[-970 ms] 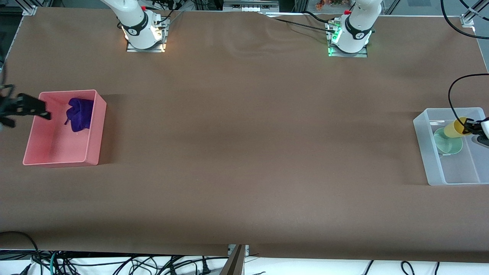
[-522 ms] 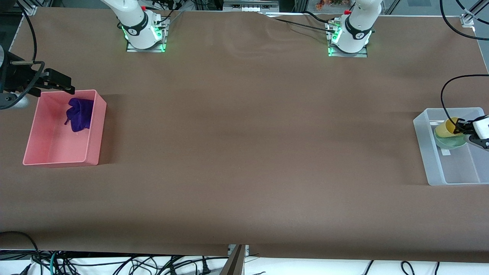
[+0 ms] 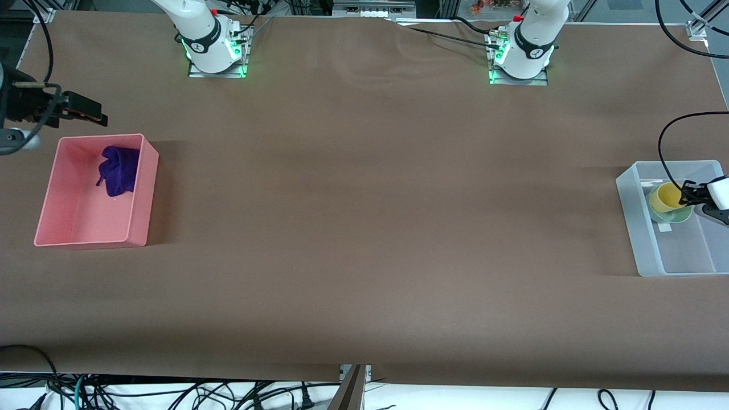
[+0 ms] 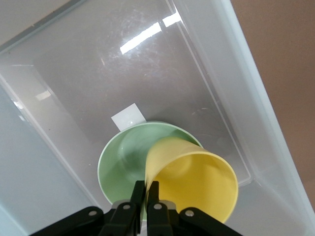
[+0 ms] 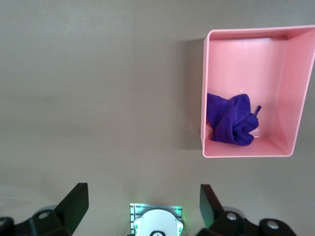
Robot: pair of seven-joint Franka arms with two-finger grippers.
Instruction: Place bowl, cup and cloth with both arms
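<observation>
**Cup going into bowl; cloth already binned**

Left gripper (image 4: pixel 146 192) fingers pinch the cup (image 4: pixel 197 182) rim, cup tilted in the bowl (image 4: pixel 123 162) inside the clear bin (image 3: pixel 638 228). Right gripper (image 5: pixel 142 201), fingers spread and empty, hangs over the counter (image 3: pixel 364 228) near the pink bin (image 3: pixel 142 193) holding the cloth (image 3: pixel 119 169). Likely left: release cup.

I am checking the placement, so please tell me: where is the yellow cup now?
The cup is in the clear bin at the left arm's end of the table, tilted inside the bowl, its rim pinched by the left gripper.
</observation>
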